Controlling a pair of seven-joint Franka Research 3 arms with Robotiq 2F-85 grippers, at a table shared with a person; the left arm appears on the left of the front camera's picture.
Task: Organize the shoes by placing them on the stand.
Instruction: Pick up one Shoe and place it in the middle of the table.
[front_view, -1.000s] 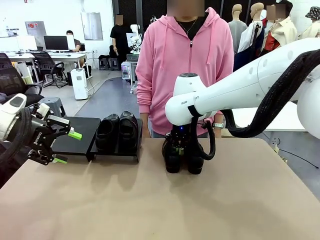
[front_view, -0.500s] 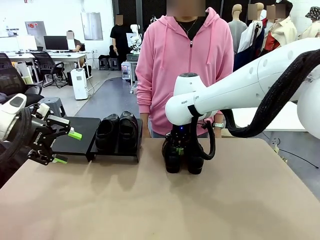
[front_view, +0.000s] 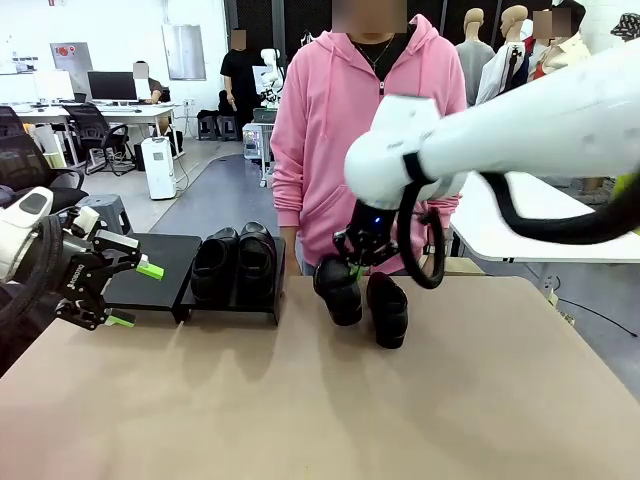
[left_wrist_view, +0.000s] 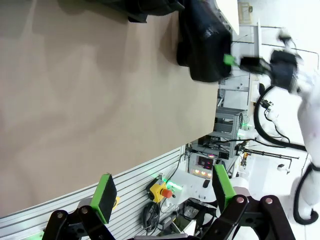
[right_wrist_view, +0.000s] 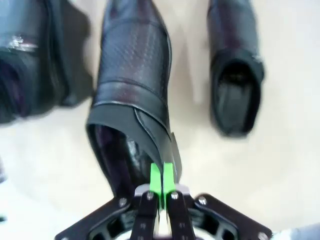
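One shoe (right_wrist_view: 132, 85), collar pinched between right jaws (tilted).

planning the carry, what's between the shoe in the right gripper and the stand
Bare tabletop, in the front view: nothing lies between the shoe held by the right gripper and the stand, whose nearer platform bears a pair of shoes.

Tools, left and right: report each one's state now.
Left tool: open, holding nothing.
Right tool: closed on the back rim of one shoe.
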